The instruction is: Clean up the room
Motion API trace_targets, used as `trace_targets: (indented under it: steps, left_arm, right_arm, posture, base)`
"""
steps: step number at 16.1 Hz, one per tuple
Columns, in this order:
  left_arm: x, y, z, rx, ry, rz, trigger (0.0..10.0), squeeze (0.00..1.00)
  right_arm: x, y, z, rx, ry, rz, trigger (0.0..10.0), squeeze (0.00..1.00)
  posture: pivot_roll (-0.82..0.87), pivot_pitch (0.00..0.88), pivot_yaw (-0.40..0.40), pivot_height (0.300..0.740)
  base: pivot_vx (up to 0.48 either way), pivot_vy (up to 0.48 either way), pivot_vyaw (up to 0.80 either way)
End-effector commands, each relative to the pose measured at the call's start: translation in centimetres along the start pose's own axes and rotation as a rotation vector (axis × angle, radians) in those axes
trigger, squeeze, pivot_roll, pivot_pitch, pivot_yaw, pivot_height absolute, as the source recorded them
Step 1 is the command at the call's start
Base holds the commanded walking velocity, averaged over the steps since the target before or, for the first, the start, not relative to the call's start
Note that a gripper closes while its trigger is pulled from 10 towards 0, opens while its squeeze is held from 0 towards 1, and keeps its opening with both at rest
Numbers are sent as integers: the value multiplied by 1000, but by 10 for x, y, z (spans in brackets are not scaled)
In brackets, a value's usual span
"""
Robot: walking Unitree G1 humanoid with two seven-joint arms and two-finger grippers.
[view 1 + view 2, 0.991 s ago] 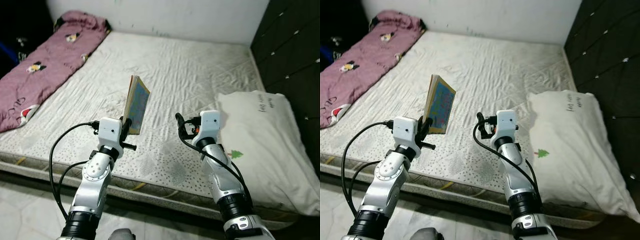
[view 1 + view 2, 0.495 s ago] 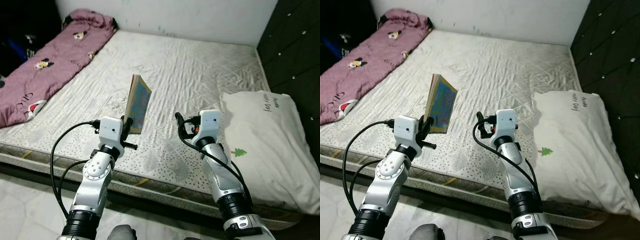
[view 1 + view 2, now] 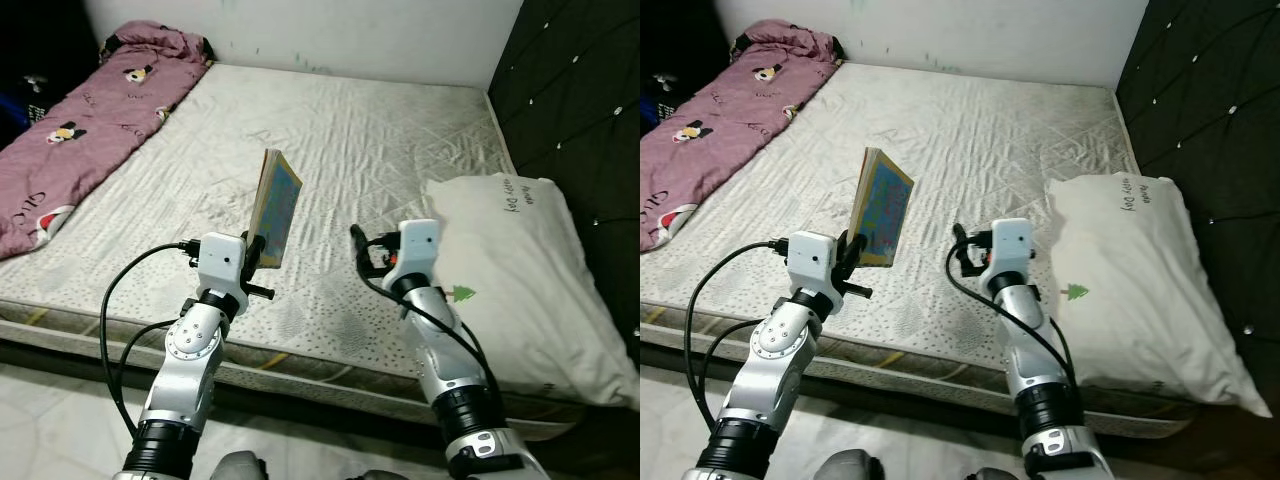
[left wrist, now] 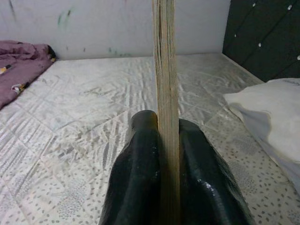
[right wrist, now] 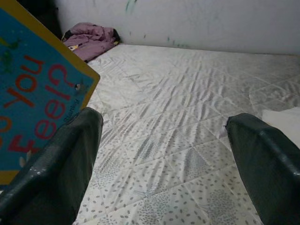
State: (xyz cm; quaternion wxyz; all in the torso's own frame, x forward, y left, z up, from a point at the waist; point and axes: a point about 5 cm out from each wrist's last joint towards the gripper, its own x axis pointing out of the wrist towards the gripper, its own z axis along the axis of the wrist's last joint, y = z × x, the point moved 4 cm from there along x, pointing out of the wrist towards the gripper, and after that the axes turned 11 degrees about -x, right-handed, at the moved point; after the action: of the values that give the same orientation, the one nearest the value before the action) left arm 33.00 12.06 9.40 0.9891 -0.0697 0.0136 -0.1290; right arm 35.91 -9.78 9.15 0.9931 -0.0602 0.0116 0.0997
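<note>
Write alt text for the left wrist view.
Two black fingers pinch a thin book edge-on and upright, above a white quilted mattress. A purple blanket lies at one side, a white pillow at the other.

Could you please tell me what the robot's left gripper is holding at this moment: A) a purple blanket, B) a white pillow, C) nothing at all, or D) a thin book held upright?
D. In the left wrist view the two black fingers of the left gripper press against both sides of the book, which stands on edge above the mattress.
</note>
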Motion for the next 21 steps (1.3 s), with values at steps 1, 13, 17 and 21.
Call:
trace_targets:
  steps: [1, 13, 17, 21]
  left_arm:
    - [3, -3, 10, 8, -41, -9, 10000, 0]
    - [4, -2, 9, -16, -39, -6, 10000, 0]
    - [3, -3, 11, -17, -49, -14, 10000, 0]
    - [3, -3, 11, -16, -50, -22, 10000, 0]
  right_arm:
    - [1, -5, 2, -8, -8, -12, 10000, 0]
    - [1, -5, 1, -7, -1, -12, 10000, 0]
    - [1, -6, 2, -10, -5, -9, 10000, 0]
    - [1, -5, 2, -16, -6, -4, 10000, 0]
  posture:
    - [90, 0, 3, 740]
    - [91, 0, 1, 740]
    - [92, 0, 0, 740]
    - [92, 0, 0, 740]
  base:
    - [0, -352, 0]
    - [0, -87, -91]
    - [0, 0, 0]
    - [282, 0, 0]
